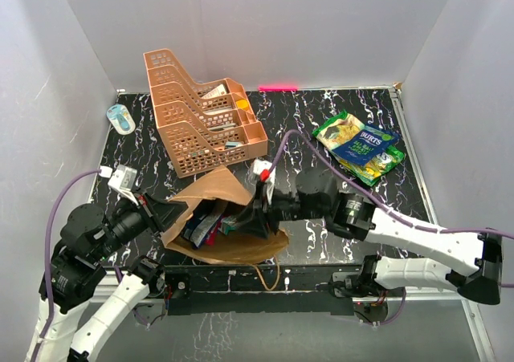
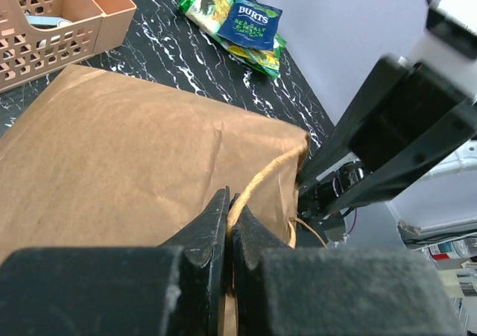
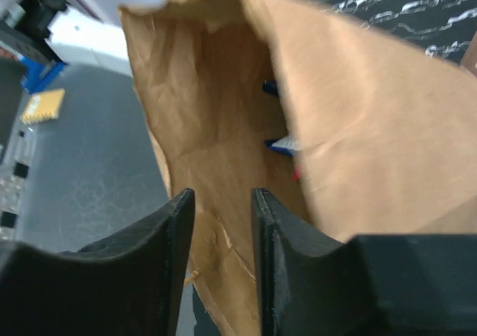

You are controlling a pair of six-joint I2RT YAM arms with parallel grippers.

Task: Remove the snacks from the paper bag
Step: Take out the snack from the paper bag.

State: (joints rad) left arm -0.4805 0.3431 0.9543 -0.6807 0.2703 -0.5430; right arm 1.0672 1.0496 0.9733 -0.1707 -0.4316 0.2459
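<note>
Right wrist view: parted, empty right end effector [image 3: 221,198] is pointing at snacks [image 3: 283,144] lying straight ahead, deep inside the paper bag [image 3: 201,105].

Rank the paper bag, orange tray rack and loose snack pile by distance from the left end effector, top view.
1. paper bag: its handle is pinched in the left end effector, near left.
2. orange tray rack: just behind the bag, left of centre.
3. snack pile: far right of the table.

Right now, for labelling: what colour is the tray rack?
The tray rack is orange; top external view.
</note>
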